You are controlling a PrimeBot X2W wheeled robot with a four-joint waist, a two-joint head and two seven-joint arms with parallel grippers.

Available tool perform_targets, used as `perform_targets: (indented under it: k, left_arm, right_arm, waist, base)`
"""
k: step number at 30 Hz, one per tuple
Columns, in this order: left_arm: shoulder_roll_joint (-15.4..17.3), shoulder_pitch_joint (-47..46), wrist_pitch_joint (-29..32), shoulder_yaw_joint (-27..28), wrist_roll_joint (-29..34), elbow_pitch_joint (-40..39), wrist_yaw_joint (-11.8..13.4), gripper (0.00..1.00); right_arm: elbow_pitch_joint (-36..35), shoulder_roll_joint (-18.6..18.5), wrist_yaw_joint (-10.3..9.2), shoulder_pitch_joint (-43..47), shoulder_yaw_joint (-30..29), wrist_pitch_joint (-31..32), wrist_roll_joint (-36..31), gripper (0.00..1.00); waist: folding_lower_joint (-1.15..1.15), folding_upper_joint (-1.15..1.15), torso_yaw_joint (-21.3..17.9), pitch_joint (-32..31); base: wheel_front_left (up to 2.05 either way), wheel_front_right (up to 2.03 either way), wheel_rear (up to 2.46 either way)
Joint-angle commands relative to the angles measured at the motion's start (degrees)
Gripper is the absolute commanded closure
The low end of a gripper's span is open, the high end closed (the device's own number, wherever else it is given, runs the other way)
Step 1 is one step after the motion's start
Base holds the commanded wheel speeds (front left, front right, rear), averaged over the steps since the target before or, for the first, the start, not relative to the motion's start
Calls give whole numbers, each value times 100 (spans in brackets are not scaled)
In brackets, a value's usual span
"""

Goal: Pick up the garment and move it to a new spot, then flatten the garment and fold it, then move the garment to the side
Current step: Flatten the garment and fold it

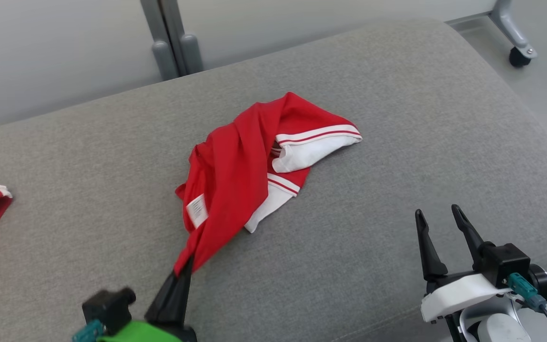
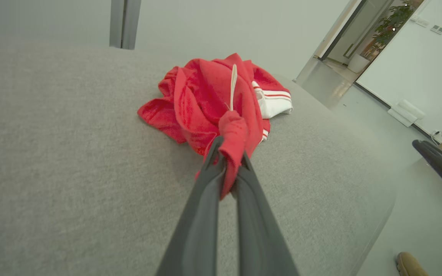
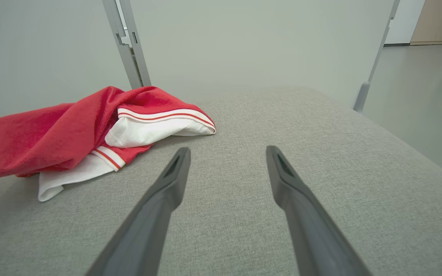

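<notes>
The left gripper point(image 1: 184, 270) has its fingers pressed together on a twisted corner of the red-and-white garment point(image 1: 240, 161), low over the near edge of the grey cushion point(image 1: 397, 118). The cloth runs taut from that pinch, which looks like the hold for pulling it out flat where it lies. The rest of the garment lies crumpled at the cushion's middle, care label point(image 1: 197, 209) showing, while the right gripper point(image 1: 437, 214) hovers spread and empty over the cushion's near right part, probably kept free for flattening.
</notes>
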Motion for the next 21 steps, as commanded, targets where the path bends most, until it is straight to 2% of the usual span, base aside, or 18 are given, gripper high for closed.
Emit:
perform_targets:
  k: [1,7,13,16,19,21]
  left_arm:
    - [-41,265,-38,38,-100,75,22,100]
    - [-189,1006,-79,370,-59,843,68,100]
    - [-374,1116,-80,1136,387,1448,32,100]
    - [-470,1184,-81,1475,646,1632,-67,100]
    - [-585,1243,-80,1743,801,1757,-181,85]
    - [-646,1278,-81,1875,934,1836,-254,66]
  right_arm:
    - [19,-9,-8,24,4,-18,-58,0]
    - [76,-9,-8,77,8,-18,-124,0]
    - [128,-9,-8,118,48,-18,-167,0]
    - [141,-10,-8,126,58,-18,-182,0]
    - [150,-10,-8,139,63,-18,-184,0]
    - [158,-9,-8,159,62,-18,-181,0]
  waist:
    - [0,0,319,-112]
    - [0,0,659,-171]
    - [0,0,822,-220]
    - [0,0,835,-240]
    - [0,0,836,-250]
    - [0,0,830,-248]
  base:
    - [0,0,0]
    - [0,0,0]
    - [0,0,0]
    - [0,0,0]
    - [0,0,0]
    - [0,0,0]
